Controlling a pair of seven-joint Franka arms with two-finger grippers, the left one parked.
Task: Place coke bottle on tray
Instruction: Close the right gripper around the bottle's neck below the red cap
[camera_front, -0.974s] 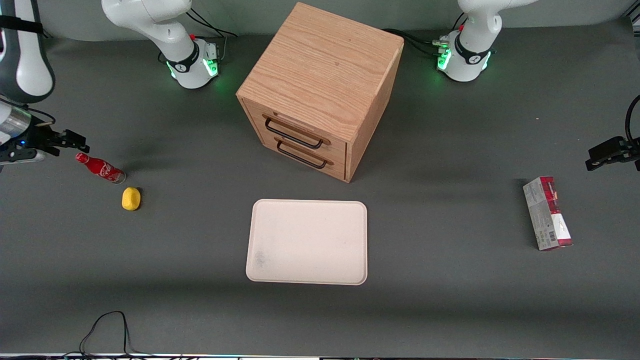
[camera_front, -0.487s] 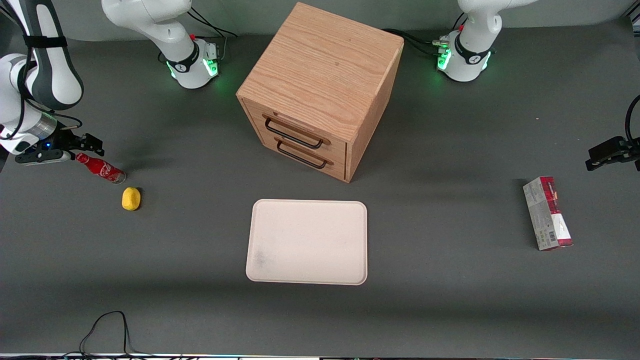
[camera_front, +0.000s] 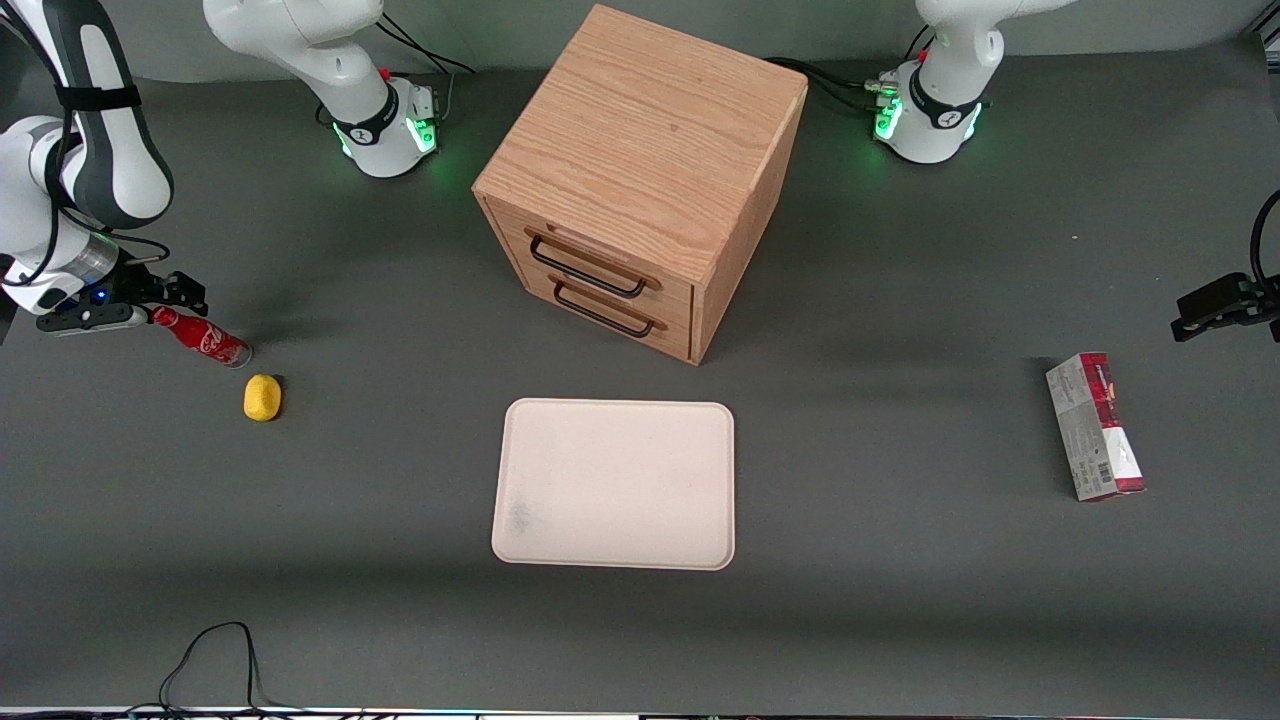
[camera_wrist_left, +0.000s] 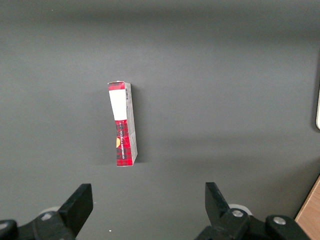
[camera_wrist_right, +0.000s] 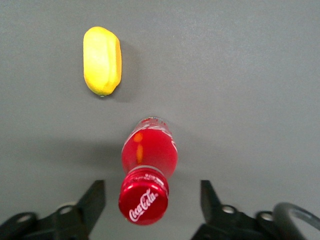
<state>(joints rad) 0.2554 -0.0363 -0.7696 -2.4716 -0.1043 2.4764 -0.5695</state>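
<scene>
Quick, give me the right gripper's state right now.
Gripper: open, holding nothing, fingers either side of the standing coke bottle near its cap.

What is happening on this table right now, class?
The right arm's gripper hangs open directly above the coke bottle, which stands at the working arm's end of the table; the fingers straddle its red cap without gripping it. A small yellow lump sits beside the bottle. The tray lies in front of the wooden drawer cabinet with nothing on it, so the bottle is not yet moved.
</scene>
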